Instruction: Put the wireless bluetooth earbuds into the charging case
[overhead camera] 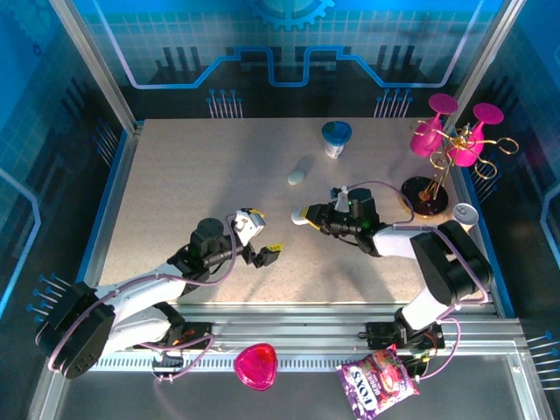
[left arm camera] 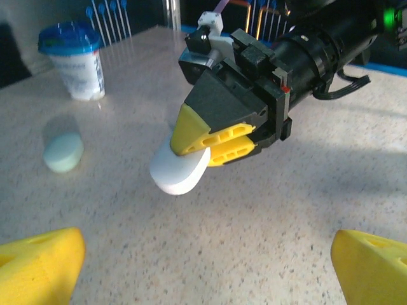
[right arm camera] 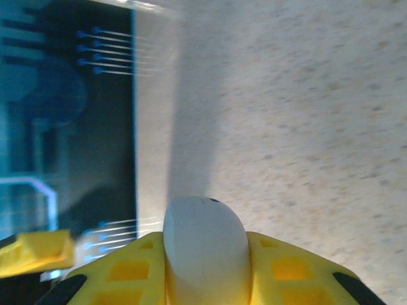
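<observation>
Centre of the top view: right gripper (overhead camera: 308, 216) clamped on white charging case (left arm camera: 179, 168), over speckled table (overhead camera: 175, 192). Just lower left: left gripper (overhead camera: 271, 253), fingers spread wide.

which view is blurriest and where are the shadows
right wrist is softest, table and blue backdrop smeared, charging case in the right claw crisper; left wrist has left claw's fingers out of focus and a shadow under the right arm; top external is sharp
</observation>
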Robot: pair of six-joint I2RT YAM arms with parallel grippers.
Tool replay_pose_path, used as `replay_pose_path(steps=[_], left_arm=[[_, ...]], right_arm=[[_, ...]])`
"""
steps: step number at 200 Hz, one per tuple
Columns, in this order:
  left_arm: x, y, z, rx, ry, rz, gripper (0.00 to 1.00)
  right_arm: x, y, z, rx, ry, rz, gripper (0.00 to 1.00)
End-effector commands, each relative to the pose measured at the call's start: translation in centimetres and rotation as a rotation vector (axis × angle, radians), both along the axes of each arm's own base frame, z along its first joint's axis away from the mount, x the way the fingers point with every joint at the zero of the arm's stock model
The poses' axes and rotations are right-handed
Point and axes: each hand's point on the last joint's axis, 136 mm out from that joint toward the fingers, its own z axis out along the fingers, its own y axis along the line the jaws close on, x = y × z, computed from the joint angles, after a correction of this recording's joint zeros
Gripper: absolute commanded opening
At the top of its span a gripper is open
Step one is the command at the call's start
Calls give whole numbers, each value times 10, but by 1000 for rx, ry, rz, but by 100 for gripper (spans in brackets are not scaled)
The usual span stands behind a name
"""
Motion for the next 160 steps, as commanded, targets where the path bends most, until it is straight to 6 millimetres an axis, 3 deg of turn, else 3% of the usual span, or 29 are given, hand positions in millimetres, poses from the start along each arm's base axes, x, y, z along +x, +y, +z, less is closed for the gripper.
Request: replay_pose_path(steps=[1, 55, 90, 134, 160], left_arm=[[-1, 5, -17, 40, 67, 33, 99], [-2, 4, -17, 42, 62, 28, 99], [2, 7, -13, 25, 49, 55, 99], [20, 19, 7, -31, 8, 154, 99], [42, 49, 21, -39, -55, 301, 99]], right_arm=[[19, -7, -15, -132, -39, -39, 22], [22, -21, -59, -291, 25, -71, 22], [20, -24, -63, -325, 25, -75, 28], [15, -40, -45, -428, -21, -91, 58], [9, -55, -25, -518, -85, -95, 76]])
